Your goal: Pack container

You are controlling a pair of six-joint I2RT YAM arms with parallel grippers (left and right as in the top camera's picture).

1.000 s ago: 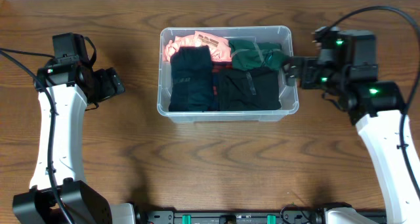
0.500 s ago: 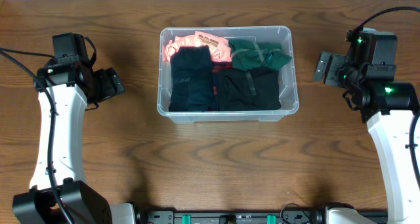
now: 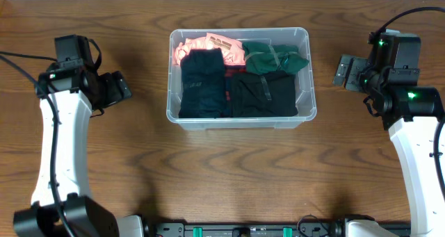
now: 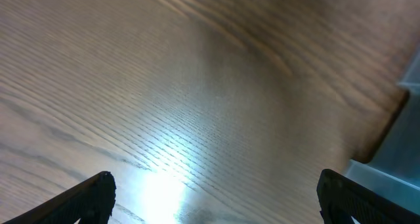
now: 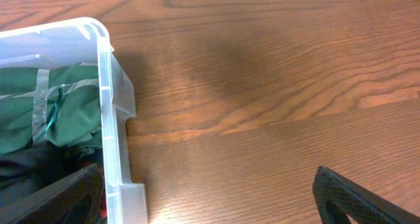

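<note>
the right claw (image 3: 341,71), spread and empty, has backed off the container (image 3: 238,121), which sits mid tabletop (image 3: 229,171) full of folded clothes (image 3: 263,94); the left claw (image 3: 125,88) is spread too. packing looks done.

Entry 1: table (image 3: 229,174). Dark brown wood, with the grain running from my left edge to my right edge. A pale patch of glare sits on the surface in my left wrist view. My right wrist view shows the same wood, with looping grain marks.

Entry 2: container (image 3: 240,124). One only, standing directly on the wood. Clear plastic, rectangular, with rounded corners and a thick rim. It sits flat near the far edge, about midway between my left and right edges, its long sides parallel to the far edge. Wood shows around all four sides. A faint shadow falls on the wood beside its right wall.
</note>
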